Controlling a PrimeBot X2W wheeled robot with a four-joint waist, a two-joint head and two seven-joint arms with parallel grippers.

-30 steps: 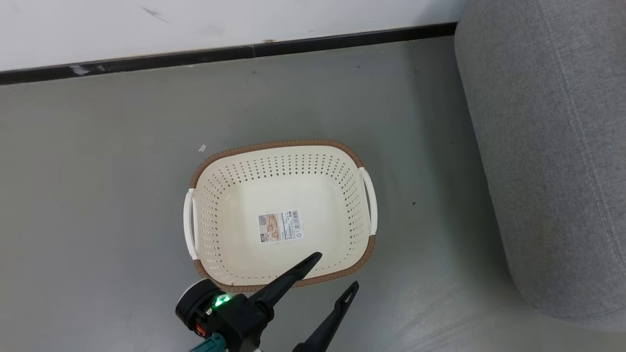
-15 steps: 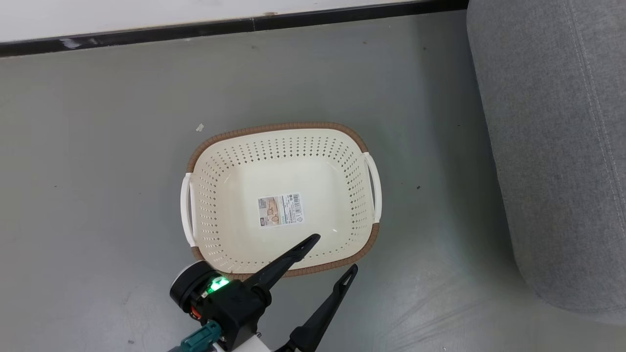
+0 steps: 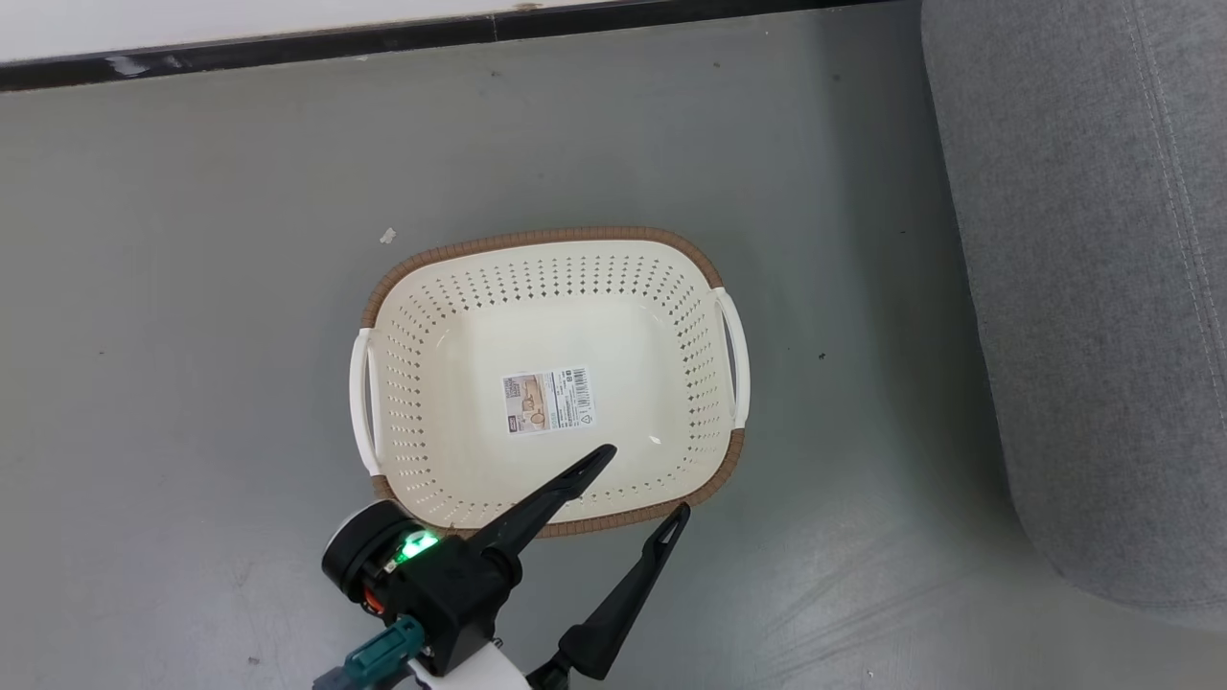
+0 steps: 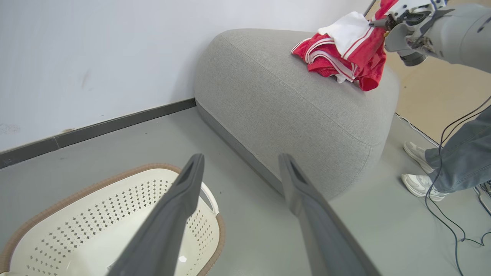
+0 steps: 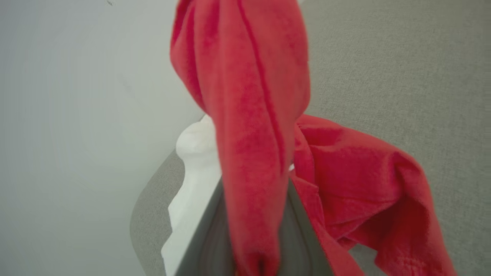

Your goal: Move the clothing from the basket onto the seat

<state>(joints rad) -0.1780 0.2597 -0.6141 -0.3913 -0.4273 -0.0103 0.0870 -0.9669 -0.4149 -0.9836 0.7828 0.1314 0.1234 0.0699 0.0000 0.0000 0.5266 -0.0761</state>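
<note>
At the left, the basket [image 3: 537, 235] stood on the grey floor [image 3: 192, 383] with nothing in it but a printed label [image 3: 548, 401] on its bottom. Over its near rim hung the left gripper [image 3: 645, 479], its two dark fingers spread wide and holding nothing.

Further right rose the seat [image 4: 287, 103], well apart from the basket. On its top, towards the far end, lay the clothing [image 4: 345, 53], a loose red heap with white panels and striped trim. Most of it rested on the cushion, none of it in the basket.

At the far right the right gripper [image 4: 378, 23] had its fingers pressed together on a raised fold of the red fabric, which ran up between them in the right wrist view (their tips were hidden under the cloth).

The clothing looked light, limp and a little slick. It would probably sag into whatever shape it was dropped in, and could trail or snag on the woven seat cover. The best hold seemed to be a bunched fold or the thicker striped hem, since a single thin layer might slip out. On release it might cling to the fingers, so a clear opening and a lift straight away from the heap would suit it.

A person's foot [image 4: 418, 184] stood on the floor beyond the seat, next to some cables [image 4: 452, 153].
</note>
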